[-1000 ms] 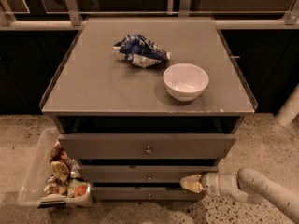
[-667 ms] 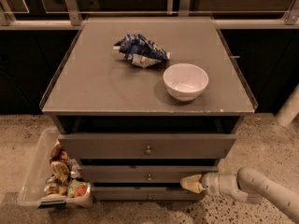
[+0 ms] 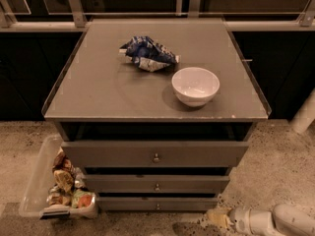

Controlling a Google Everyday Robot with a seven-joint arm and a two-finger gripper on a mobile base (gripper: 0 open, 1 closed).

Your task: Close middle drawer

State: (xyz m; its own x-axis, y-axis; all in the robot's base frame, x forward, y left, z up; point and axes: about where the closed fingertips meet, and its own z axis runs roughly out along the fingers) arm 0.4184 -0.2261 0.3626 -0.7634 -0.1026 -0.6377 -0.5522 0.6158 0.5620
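The grey cabinet (image 3: 147, 97) has three drawer fronts stacked under its top. The middle drawer (image 3: 123, 184) is the medium-height front with a small round knob (image 3: 157, 186). It sits between the taller top front (image 3: 108, 154) and the slim bottom front (image 3: 128, 203), with a dark gap above it. My gripper (image 3: 217, 216) is low at the bottom right, on the floor side of the cabinet. It is below and to the right of the middle drawer's right end and not touching it. Its tan fingers are pressed together and hold nothing.
A white bowl (image 3: 195, 85) and a crumpled blue-and-white chip bag (image 3: 147, 53) lie on the cabinet top. A clear bin (image 3: 37, 186) of snack packets stands on the floor at the cabinet's left. A white post (image 3: 305, 114) stands at the right.
My gripper has drawn back down and to the right, away from the right end of the drawer fronts. The drawers, bowl and bag have not visibly moved.
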